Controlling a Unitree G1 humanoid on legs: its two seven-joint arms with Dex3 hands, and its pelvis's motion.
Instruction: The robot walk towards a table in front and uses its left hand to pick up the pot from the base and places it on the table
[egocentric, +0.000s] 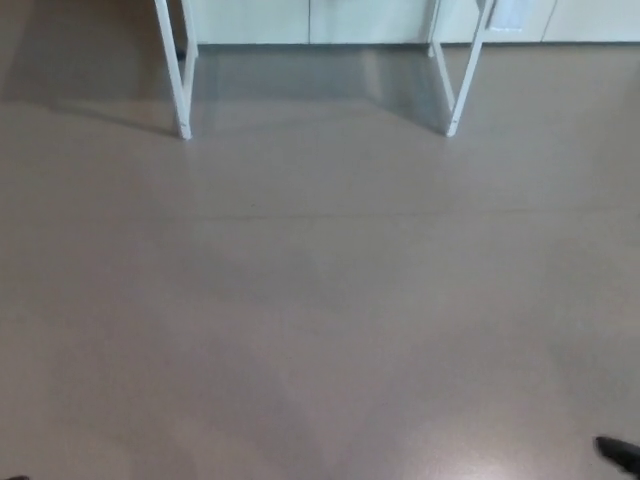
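Table (178, 95) shows two white legs on the floor; one right hand (620, 453) peeks in, grip unclear.

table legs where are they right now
Head view: the table legs stand at the top of the picture on the grey floor, one at upper left and one at upper right, with pale cabinets behind them.

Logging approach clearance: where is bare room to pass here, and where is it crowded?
The floor is bare from the picture's bottom edge up to the left table leg and the right table leg. Between those legs an open gap runs back to the cabinet fronts. Nothing is crowded; only the right hand shows, at the bottom right corner.
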